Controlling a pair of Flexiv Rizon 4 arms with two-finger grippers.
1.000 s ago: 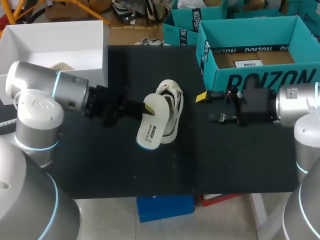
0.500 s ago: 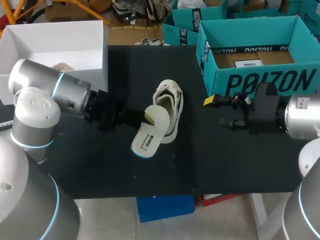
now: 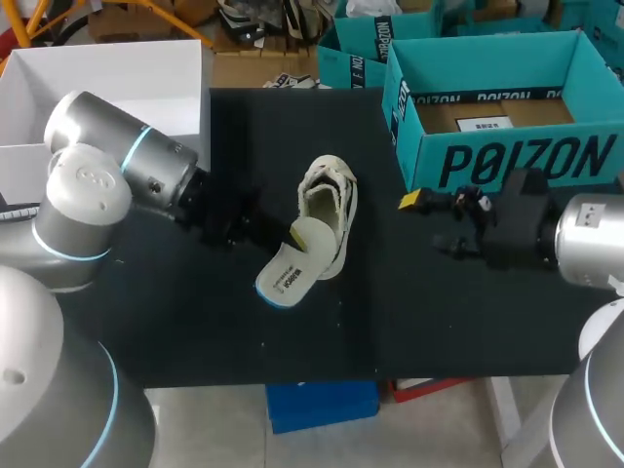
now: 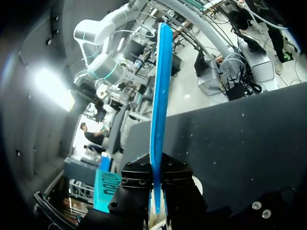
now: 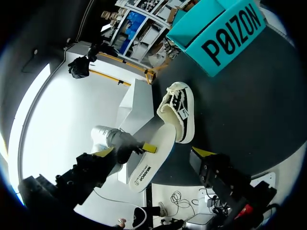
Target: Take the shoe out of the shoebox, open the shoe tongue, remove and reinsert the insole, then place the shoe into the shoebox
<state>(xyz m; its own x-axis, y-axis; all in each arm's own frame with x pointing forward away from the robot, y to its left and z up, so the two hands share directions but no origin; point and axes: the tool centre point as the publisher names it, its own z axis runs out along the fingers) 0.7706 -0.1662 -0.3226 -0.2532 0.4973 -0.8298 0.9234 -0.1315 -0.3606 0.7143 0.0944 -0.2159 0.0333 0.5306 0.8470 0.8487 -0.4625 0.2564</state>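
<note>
A cream low shoe [image 3: 329, 200] with dark stripes rests on the black mat [image 3: 195, 322], its opening facing up. My left gripper [image 3: 285, 232] is shut on the white insole [image 3: 291, 270] near one end. That end rests against the shoe's near side, and the blue-edged far end slants down toward the mat. In the left wrist view the insole [image 4: 159, 96] shows edge-on, pinched between the black fingers [image 4: 136, 189]. My right gripper [image 3: 427, 222] hangs open and empty to the right of the shoe. The right wrist view shows the shoe [image 5: 178, 111] and the insole [image 5: 151, 160] ahead of it.
The open teal shoebox [image 3: 492, 156] stands at the back right, just behind my right gripper. A white box [image 3: 107, 88] stands at the back left. A second teal box [image 3: 361, 44] stands behind the mat's far edge.
My left gripper has tilted the insole down, so its free end sank toward the mat at the left. My right arm has drawn back to the right, away from the shoe.
</note>
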